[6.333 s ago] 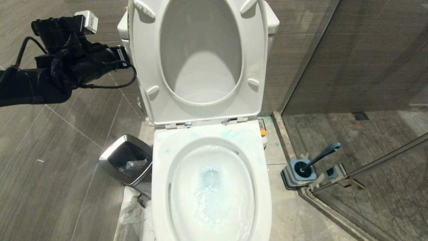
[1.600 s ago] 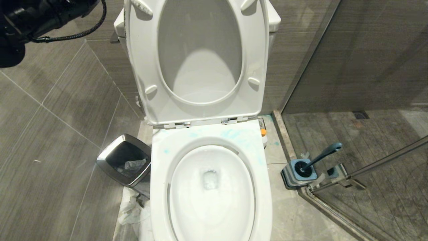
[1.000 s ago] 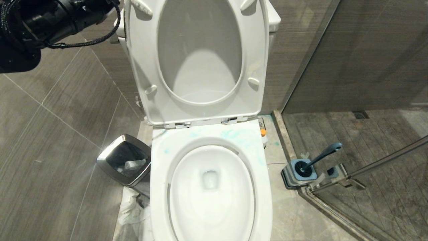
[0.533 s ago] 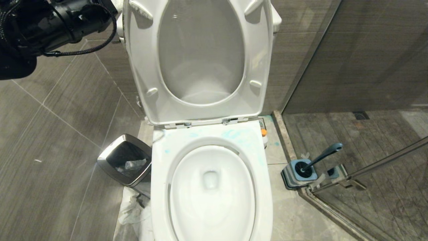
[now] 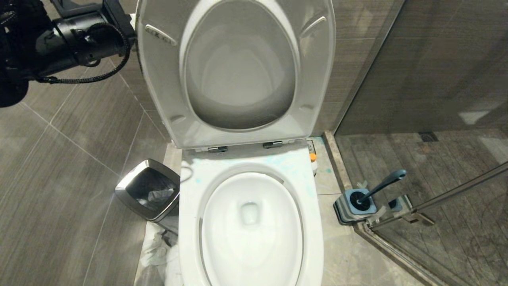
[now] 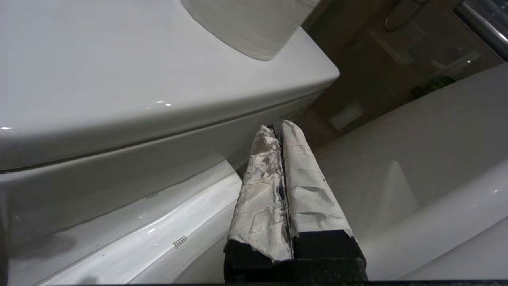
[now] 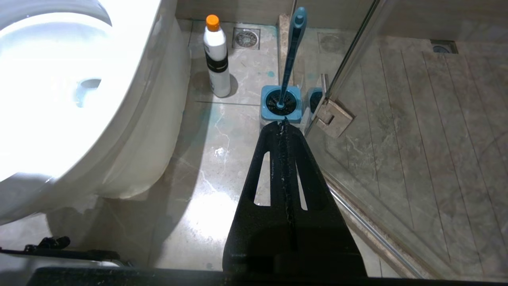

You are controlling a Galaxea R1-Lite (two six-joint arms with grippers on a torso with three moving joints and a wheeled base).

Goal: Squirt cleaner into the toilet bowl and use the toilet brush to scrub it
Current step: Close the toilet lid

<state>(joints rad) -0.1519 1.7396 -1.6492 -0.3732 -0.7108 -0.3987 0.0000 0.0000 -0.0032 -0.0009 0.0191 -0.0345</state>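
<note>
Reaching in behind the raised seat and lid (image 5: 238, 75), the left gripper (image 6: 278, 129) is showing its tips only in the left wrist view, where its two wrapped fingers (image 6: 262, 190) are pressing flat together with nothing between them; from the head camera the lid is hiding those tips and only the black arm (image 5: 67, 35) is showing at the upper left. Just ahead of the tips the white tank (image 6: 119, 91) is filling the upper left of the view, its right end in sight. The right gripper (image 7: 284, 121) is hanging low over the floor, its black fingers closed on nothing, and is out of the head camera's sight. Straight ahead of it, close to its tips, the toilet brush (image 7: 291, 51) is standing in its square blue holder (image 7: 281, 104), the dark head sunk out of sight inside. A white bottle (image 7: 216, 59) with an orange cap is standing beside the holder, towards the toilet bowl (image 5: 190, 222), which is lying open well below the left gripper. Faint turquoise smears of cleaner (image 5: 278, 161) are marking the back of the rim. A steel bin (image 5: 149, 190) is sitting beside the bowl.
</note>
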